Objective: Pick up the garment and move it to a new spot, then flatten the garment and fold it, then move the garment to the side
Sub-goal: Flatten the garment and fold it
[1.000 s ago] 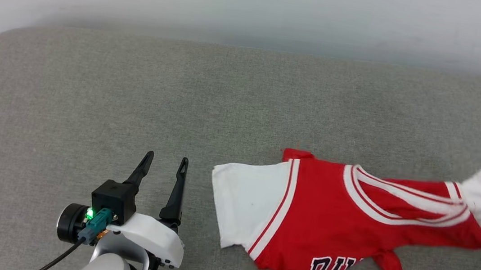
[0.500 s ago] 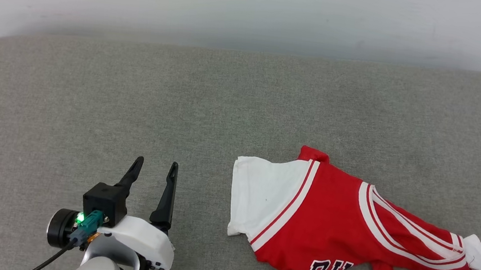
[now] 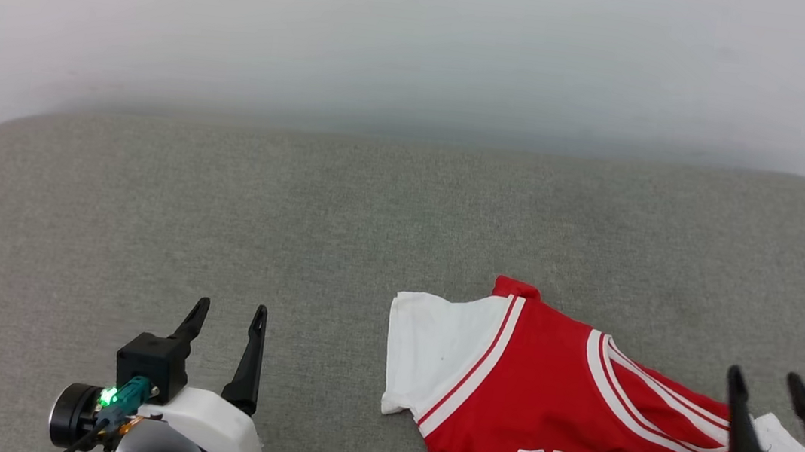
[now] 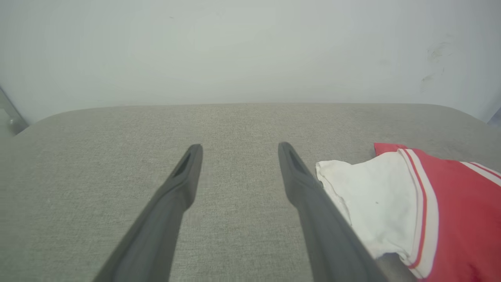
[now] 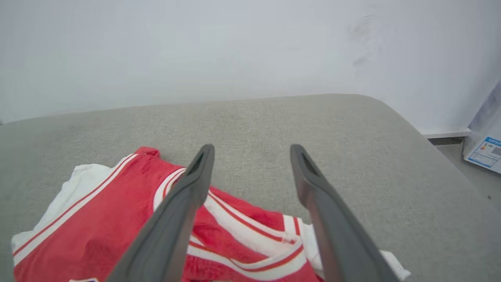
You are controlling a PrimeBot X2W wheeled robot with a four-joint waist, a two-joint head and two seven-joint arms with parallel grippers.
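Red jersey cloth, the garment [image 3: 527, 399], lies rumpled on the grey cushion [image 3: 298, 206] at 5 o'clock in the head view, long axis running 9 to 3. The right gripper [image 3: 764, 377], spread wide and empty, hangs at its 3 o'clock sleeve, so nearer; the left gripper [image 3: 230, 306], also spread and empty, sits apart toward 9.

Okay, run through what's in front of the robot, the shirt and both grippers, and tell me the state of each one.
garment: crumpled, partly folded over itself, lying on the grey cushion, not held.
left gripper: open, empty, apart from the garment.
right gripper: open, gripping nothing, at the garment's sleeve end.
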